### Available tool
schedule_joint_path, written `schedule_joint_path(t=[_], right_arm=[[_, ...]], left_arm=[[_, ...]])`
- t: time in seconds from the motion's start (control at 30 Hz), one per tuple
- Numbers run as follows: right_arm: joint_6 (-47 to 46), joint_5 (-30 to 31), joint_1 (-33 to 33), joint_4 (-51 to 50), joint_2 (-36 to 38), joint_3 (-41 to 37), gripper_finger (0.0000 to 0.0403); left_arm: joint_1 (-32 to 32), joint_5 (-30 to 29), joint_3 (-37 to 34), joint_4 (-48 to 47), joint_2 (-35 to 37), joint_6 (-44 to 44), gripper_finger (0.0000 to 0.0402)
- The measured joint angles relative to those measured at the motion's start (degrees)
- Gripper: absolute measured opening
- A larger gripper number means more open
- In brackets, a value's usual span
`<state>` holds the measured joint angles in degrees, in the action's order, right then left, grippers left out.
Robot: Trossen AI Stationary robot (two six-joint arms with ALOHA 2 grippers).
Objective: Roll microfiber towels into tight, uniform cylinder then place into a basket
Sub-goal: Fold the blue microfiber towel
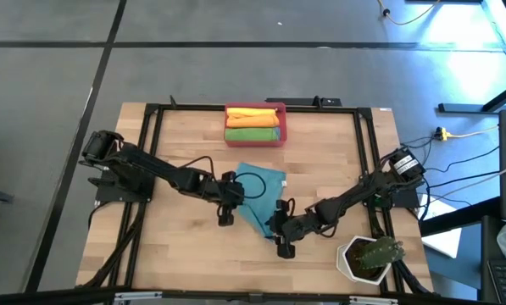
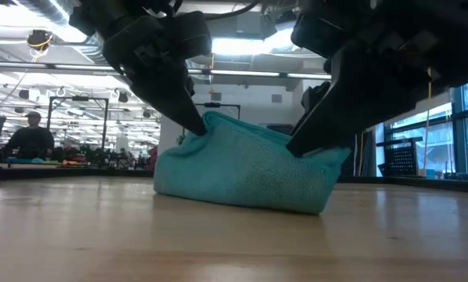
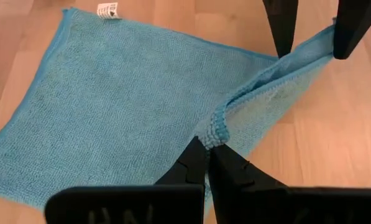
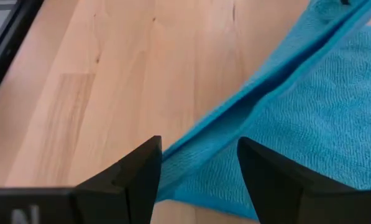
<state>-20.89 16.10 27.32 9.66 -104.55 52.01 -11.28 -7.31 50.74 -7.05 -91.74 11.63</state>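
A teal-blue towel (image 1: pixel 257 191) lies on the table's middle, mostly flat, with one edge turned up into a raised fold (image 3: pixel 278 68). My left gripper (image 1: pixel 230 202) is shut on one end of that fold. My right gripper (image 1: pixel 280 230) is open at the fold's other end, with one finger on each side of it (image 4: pixel 201 162); I cannot tell whether the fingers touch the cloth. The red-pink basket (image 1: pixel 282 127) stands at the far middle and holds rolled orange, yellow and green towels. My left gripper pinches the end of the turned-up fold (image 3: pixel 217 127) between its two fingertips, several layers together. The fingers slant down from the table's left (image 2: pixel 190 117). The pinched edge is raised off the table, and the rest of the towel lies flat on the wood.
A white pot with a green plant (image 1: pixel 369 257) stands at the near right corner, close to my right arm. Black frame rails (image 1: pixel 151 152) run along the table's left, right and far sides. Bare wood (image 1: pixel 176 246) lies near left of the towel.
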Motion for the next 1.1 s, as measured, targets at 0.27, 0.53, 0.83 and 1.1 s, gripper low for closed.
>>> schedule_joint_path(t=[0.27,0.53,0.83,1.1], right_arm=[[-3.0,-2.9,2.0,-0.2,0.0,0.0,0.0214],[-4.2,-0.2,2.1,-2.0,0.0,0.0,0.0214],[-2.3,8.3,2.2,-4.9,0.0,0.0,0.0166],[-0.2,2.8,2.2,-4.9,0.1,0.0,0.0013]], left_arm=[[1.4,0.0,0.0,-0.4,0.0,0.0,0.0],[2.7,0.9,0.0,-0.4,0.0,0.0,0.0],[2.7,1.0,0.0,-1.5,0.0,0.1,0.0],[1.1,2.4,0.0,-2.6,0.0,1.6,0.0]])
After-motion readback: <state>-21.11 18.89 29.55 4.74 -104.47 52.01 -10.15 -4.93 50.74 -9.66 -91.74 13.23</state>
